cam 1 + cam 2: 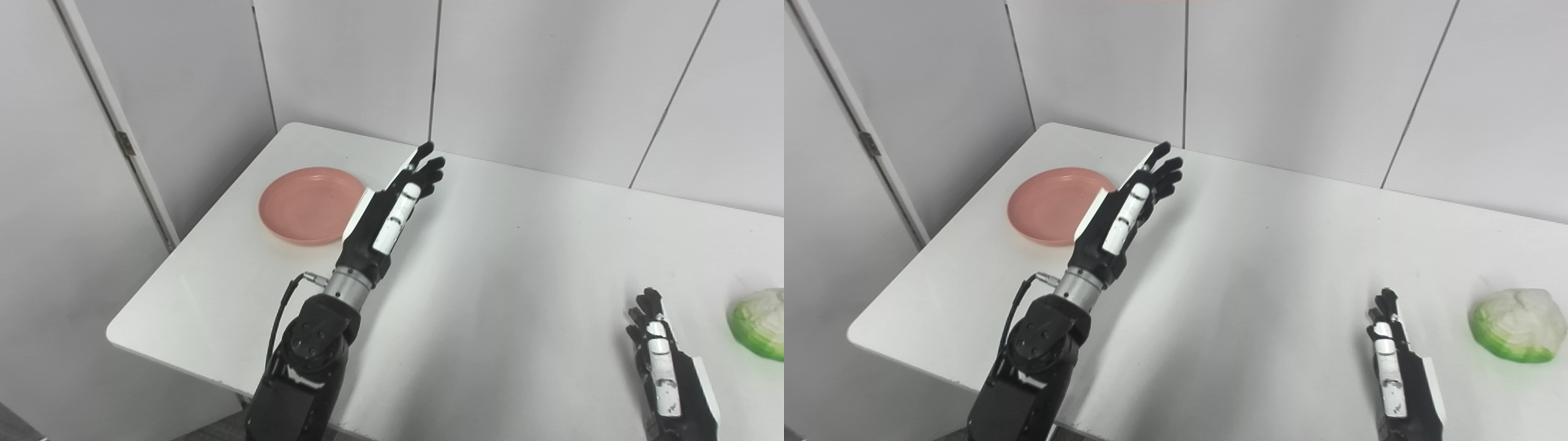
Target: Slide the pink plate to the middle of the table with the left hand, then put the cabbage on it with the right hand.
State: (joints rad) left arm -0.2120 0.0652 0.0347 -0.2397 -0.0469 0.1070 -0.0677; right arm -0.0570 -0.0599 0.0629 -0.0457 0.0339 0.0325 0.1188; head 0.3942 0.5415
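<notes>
A pink plate lies flat near the far left corner of the white table. My left hand is raised above the table just to the right of the plate, fingers stretched out and apart, holding nothing; it covers the plate's right edge from view. A green and white cabbage rests near the table's right side, cut off by the picture's edge in the left eye view. My right hand lies low by the near edge, left of the cabbage and apart from it, fingers extended and empty.
Grey wall panels stand directly behind the table's far edge. A door frame with a hinge runs down the left. The table's left edge and rounded near-left corner drop off to the floor.
</notes>
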